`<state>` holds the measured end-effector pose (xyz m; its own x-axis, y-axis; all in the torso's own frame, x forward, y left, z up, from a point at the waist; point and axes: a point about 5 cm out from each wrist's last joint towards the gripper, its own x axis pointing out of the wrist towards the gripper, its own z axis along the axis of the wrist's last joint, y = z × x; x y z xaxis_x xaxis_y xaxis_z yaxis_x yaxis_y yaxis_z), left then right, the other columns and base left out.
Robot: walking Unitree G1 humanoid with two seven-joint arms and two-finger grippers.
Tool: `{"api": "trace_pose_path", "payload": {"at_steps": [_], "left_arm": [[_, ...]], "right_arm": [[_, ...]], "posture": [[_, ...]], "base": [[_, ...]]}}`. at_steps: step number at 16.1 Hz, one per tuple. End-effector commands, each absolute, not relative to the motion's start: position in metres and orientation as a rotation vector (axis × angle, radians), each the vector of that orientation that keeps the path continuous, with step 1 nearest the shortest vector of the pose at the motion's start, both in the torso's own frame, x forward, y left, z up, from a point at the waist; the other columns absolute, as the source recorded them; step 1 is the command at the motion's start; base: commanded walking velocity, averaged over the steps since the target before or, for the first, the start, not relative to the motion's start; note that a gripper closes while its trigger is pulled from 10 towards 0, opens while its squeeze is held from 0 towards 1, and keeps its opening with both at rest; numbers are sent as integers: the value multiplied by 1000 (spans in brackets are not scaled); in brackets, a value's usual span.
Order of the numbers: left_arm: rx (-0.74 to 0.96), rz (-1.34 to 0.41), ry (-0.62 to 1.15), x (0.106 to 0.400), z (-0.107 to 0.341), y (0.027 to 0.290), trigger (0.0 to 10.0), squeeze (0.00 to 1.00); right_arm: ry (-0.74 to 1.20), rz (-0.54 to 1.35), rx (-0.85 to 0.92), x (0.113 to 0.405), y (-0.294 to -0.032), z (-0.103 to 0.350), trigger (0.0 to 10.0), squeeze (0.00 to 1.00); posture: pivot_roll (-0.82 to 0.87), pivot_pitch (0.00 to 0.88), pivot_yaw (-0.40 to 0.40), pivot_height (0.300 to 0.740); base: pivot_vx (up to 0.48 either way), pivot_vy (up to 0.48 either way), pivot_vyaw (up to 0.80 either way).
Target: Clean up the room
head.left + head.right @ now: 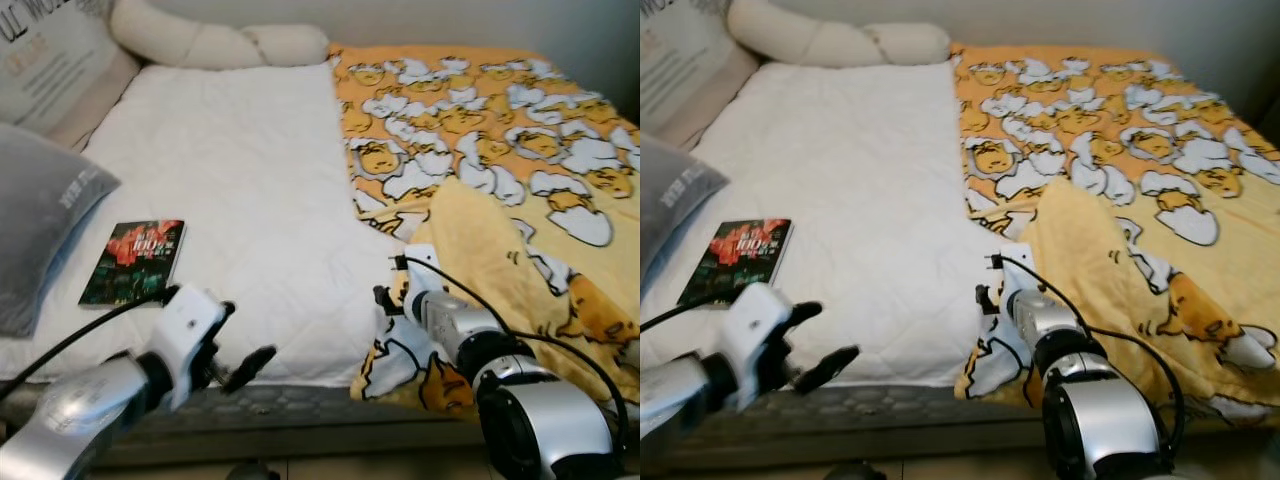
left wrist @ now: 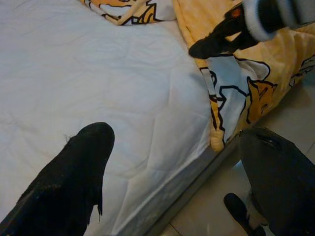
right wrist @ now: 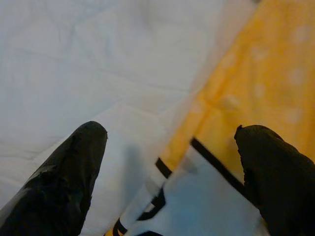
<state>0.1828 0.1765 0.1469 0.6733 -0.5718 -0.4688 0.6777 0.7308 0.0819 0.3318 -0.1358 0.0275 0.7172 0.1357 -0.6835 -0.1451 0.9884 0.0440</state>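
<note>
The bed carries a white quilted mattress pad on the robot's left half and a yellow cartoon-print blanket on the right half. The blanket's long axis runs from the head of the bed toward the near edge; its inner edge is folded back, exposing the plain yellow underside, and its near corner hangs over the bed edge. The right gripper sits at that folded blanket edge with fingers spread, one finger over the white pad and the other over the yellow fabric, nothing clamped. The left gripper hovers at the near bed edge, released. A book lies flat near a grey pillow.
</note>
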Motion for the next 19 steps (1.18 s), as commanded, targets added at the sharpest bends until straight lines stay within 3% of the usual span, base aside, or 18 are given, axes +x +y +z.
{"api": "trace_pose_path", "payload": {"at_steps": [1,5,6,7,8,9,10,11,19], "left_arm": [[265,-719,423,179,154,176,10000,0],[271,-705,418,167,170,177,10000,0],[268,-708,435,161,172,177,10000,0],[266,-713,451,157,172,177,10000,0],[265,-712,454,156,171,177,10000,0],[261,-709,455,156,171,176,10000,0],[259,-708,455,156,171,175,10000,0],[257,-708,453,158,172,174,10000,0],[245,-743,484,153,173,171,10000,0]], "right_arm": [[761,139,-10,330,-137,25,10000,0],[821,135,-52,316,-145,8,10000,0],[836,107,-90,312,-151,5,9294,0],[852,68,-100,310,-156,2,5451,0],[858,58,-105,308,-157,1,3490,0],[869,51,-106,306,-157,-2,2314,0],[873,51,-103,305,-157,-3,2314,0],[886,45,-95,302,-156,-6,275,0],[888,-20,61,300,-158,-7,0,0]], "posture": [[290,43,-5,740],[314,118,-4,740],[308,140,-3,740],[305,143,-4,740],[299,136,-5,740],[296,127,-6,740],[296,127,-6,740],[295,121,-6,740],[294,117,-9,740]], "base": [[0,0,0],[0,0,0],[0,0,0],[0,0,0],[0,0,0],[0,0,0],[0,0,0],[0,0,0],[0,0,0]]}}
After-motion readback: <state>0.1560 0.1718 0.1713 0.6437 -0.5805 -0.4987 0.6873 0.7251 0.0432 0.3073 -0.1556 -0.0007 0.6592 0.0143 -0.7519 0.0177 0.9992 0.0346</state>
